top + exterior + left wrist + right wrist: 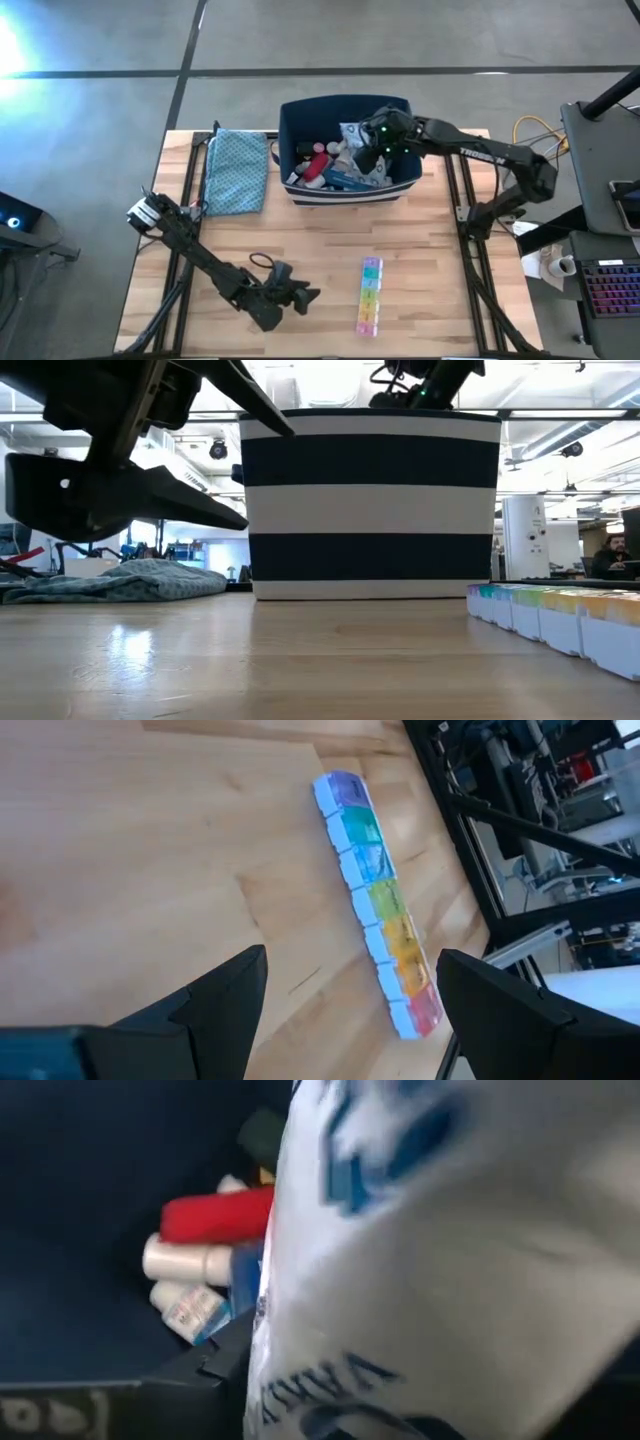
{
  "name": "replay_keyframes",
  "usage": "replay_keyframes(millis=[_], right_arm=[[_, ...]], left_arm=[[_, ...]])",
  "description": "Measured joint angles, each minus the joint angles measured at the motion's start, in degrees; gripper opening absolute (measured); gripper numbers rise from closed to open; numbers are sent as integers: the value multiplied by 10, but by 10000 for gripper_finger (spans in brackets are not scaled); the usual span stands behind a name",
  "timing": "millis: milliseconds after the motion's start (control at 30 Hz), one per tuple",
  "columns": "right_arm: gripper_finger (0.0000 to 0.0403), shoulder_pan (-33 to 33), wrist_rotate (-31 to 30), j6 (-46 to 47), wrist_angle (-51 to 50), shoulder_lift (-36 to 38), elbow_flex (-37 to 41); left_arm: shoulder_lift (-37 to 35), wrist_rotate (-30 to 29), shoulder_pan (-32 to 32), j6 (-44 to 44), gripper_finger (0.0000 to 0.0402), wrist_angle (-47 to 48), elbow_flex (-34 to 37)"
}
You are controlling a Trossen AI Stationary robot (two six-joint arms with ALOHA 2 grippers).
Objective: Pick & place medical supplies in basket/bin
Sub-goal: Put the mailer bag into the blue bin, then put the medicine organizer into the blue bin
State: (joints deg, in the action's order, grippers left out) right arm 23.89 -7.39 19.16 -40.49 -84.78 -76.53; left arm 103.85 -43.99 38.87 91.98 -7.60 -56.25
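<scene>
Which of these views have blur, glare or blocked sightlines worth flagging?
Right wrist view: a white printed packet fills most of the picture, blurred from closeness, and the bin interior is dark. Low view: the near pill organiser and the left arm overhead are soft, with a window reflection on the tabletop. High view: bright glare at the left edge. Left wrist view: evenly lit, organiser sharp.

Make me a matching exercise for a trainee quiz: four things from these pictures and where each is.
Things:
1. pill organiser
2. blue patterned cloth
3. right gripper
4. left gripper

Places:
A. over the bin
B. on the table, left of the bin
C. low near the table's front, facing the organiser
D. on the table's front, right of centre

Pairs: 1-D, 2-B, 3-A, 4-C
</scene>
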Motion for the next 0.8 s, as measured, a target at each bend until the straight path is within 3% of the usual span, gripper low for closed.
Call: replay_keyframes(millis=[233, 533, 700, 800], right_arm=[[245, -7, -16, -14, 43, 9, -21], [301, -7, -77, -60, -25, 30, -98], [316, -64, -73, -51, -62, 68, -129], [317, -119, -48, 19, -145, 88, -136]], left_arm=[[0, 1, 0, 6, 272, -2, 0], [0, 1, -3, 5, 272, -3, 0], [0, 1, -3, 1, 272, 0, 0], [0, 1, -3, 1, 272, 1, 0]])
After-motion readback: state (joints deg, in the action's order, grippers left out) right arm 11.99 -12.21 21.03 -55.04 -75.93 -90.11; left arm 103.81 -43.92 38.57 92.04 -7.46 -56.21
